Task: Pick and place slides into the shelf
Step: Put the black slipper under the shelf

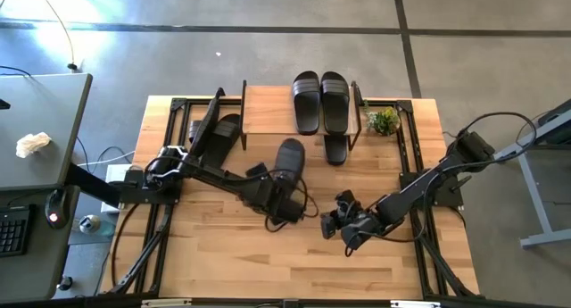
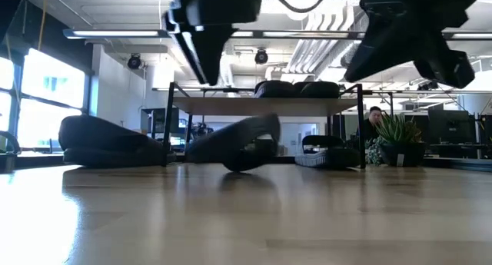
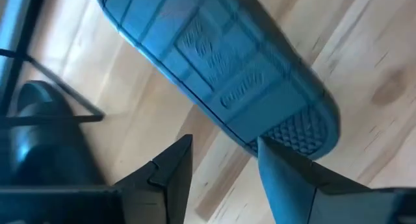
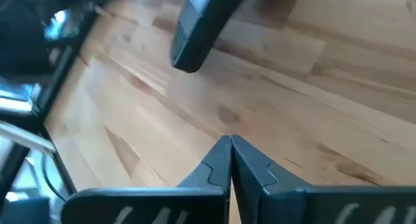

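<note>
Slide (image 1: 289, 158) lies tilted before the shelf (image 1: 268, 109), left gripper (image 1: 284, 203) parted above it, right gripper (image 1: 342, 220) closed, empty

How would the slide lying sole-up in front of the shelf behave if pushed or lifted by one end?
The slide probably skids rather than rolls: it is long and flat. Resting on its strap, tilted in the low view, it may rock or flip. Its moulded, treaded sole suggests light foam that bends a little.

The right gripper (image 4: 230, 160) hung above the light wooden desk (image 4: 312, 113), its two dark fingers (image 4: 211, 169) pressed together with nothing between them. Farther off, a dark elongated part (image 4: 195, 29) slanted above the planks; what it was could not be told.
</note>
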Tool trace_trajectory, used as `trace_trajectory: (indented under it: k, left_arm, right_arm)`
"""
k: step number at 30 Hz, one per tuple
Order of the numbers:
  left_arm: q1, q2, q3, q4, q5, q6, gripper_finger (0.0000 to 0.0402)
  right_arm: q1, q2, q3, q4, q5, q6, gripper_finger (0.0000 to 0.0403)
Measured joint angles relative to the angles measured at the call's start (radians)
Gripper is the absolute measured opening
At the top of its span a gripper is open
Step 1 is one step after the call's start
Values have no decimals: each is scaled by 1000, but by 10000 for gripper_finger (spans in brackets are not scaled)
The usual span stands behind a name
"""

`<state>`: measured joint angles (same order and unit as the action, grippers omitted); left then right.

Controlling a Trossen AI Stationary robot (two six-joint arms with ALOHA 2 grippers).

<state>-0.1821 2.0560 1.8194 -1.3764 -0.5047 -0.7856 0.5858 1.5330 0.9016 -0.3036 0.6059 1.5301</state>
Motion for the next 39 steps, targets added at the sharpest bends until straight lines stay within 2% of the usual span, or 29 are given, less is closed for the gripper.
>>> trace_trajectory:
  k: [7,10,14,18,21,25,28,33,35,39]
  left_arm:
    - [-58,0,0,-20,-38,-1,144]
    - [-65,0,0,-101,-37,-33,140]
    - [-80,0,-3,-200,-35,-60,138]
    - [-97,-49,-58,-118,43,-11,138]
    - [-103,-99,-144,-56,90,-7,138]
    - [-98,-218,-300,97,148,-15,138]
    - [-95,-331,-453,280,207,-23,138]
    - [-37,-519,-733,694,365,-29,138]
    - [3,-557,-828,855,413,-44,138]
    - [78,-591,-947,987,453,-79,138]
  right_arm:
    - [6,0,0,-44,-62,-38,0]
    - [5,0,0,-37,-56,-69,13]
    - [-14,0,0,-40,-31,-72,69]
    - [-47,0,-2,-42,-55,-61,143]
    - [-66,1,-2,-27,-82,-103,182]
    - [-88,18,-2,8,-113,-158,195]
    - [-106,38,-2,25,-144,-186,191]
    - [-144,83,-2,88,-243,-258,183]
    - [-167,107,-2,149,-290,-294,181]
    - [-196,137,-2,245,-330,-350,181]
